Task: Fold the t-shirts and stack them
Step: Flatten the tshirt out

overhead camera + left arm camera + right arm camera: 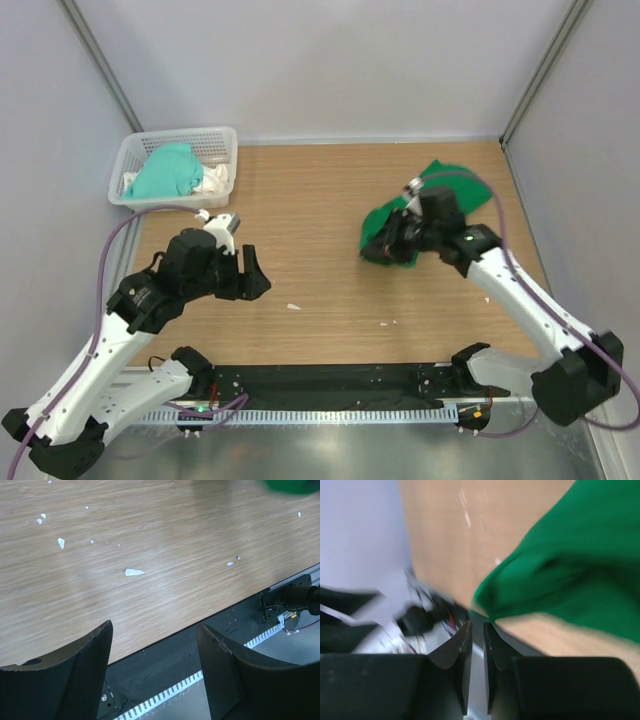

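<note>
The deep green t-shirt lies bunched at the right of the wooden table. It also shows in the right wrist view and as a sliver in the left wrist view. My right gripper sits at the shirt's near-left edge. Its jaws are nearly together with only a thin slit, and no fabric shows between them; the shirt's corner hangs just past the tips. The paler mint-teal t-shirt lies crumpled in the basket. My left gripper is open and empty over bare wood.
The white lattice basket stands at the far left corner, with a white cloth beside the mint shirt. Small white scraps lie on the wood. A black strip runs along the near edge. Grey walls close in the left, back and right.
</note>
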Robot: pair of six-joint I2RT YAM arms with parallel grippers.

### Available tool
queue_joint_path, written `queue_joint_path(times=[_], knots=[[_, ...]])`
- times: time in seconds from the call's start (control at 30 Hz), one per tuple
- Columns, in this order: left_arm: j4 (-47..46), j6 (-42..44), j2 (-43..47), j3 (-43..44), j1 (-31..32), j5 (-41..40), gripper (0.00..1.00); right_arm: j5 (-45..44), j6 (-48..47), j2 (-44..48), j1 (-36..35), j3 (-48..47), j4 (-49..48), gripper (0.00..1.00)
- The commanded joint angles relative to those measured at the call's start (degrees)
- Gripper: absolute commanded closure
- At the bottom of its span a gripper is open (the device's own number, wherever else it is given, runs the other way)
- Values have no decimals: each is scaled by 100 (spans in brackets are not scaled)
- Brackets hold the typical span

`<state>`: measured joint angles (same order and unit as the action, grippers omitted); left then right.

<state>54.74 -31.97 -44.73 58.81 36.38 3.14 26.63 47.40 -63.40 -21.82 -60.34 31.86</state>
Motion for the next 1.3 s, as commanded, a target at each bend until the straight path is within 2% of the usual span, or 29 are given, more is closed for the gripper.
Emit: queue_joint_path(times=[0.0, 0.07, 0.1, 0.13, 0.2, 0.23, 0.37, 0.4, 0.5, 0.63, 0.7, 0.73, 0.83, 1.03, 1.13, 1.17, 1.27], knots=[[-744, 313, -185, 44, 18, 222, 30, 588, 50, -75, -1120, 468, -142, 78], [-903, 331, -439, -36, 18, 485, 28, 597, -2, -356, -1298, 497, -224, 67], [-1069, 323, -544, -71, 18, 591, 28, 336, -81, -427, -1281, 340, 11, 50], [-1175, 296, -650, -106, 18, 679, 28, 99, -308, -480, -1263, 199, 214, 41], [-1499, 235, -949, -264, 27, 907, 26, -236, -546, -717, -1219, -73, 836, 29], [-1623, 174, -1037, -317, 53, 986, 26, -673, -617, -805, -1193, -301, 1066, 27], [-2160, 243, -1669, -344, 613, 873, 23, -1580, -819, -1034, -921, -199, 1779, 27], [-2317, 304, -2019, -248, 764, 725, 23, -1687, -828, -1017, -703, 37, 1902, 29], [-2450, 594, -2818, -28, 1370, 452, 24, -1408, -750, -789, -289, 539, 1641, 37], [-2530, 656, -3760, 61, 1714, 249, 28, -1108, -705, -254, 170, 1173, 1446, 39], [-2530, 718, -4016, 43, 1828, 196, 32, -915, -688, -182, 161, 1322, 1385, 39], [-2573, 735, -4200, 17, 1855, 231, 38, -801, -671, -156, 152, 1401, 1324, 38], [-2697, 823, -4429, 34, 1925, 301, 47, -124, -583, -182, 21, 1761, 885, 39], [-2802, 719, -4808, 105, 1934, 644, 48, -35, -346, -656, -752, 1815, 278, 36], [-2864, 683, -4913, 96, 1934, 609, 52, -97, -117, -797, -885, 1876, -56, 40], [-2864, 683, -4957, 122, 1934, 618, 53, -79, -56, -823, -894, 1902, -213, 44], [-2846, 674, -5080, 175, 1934, 627, 58, 104, 41, -990, -894, 1990, -529, 46]])
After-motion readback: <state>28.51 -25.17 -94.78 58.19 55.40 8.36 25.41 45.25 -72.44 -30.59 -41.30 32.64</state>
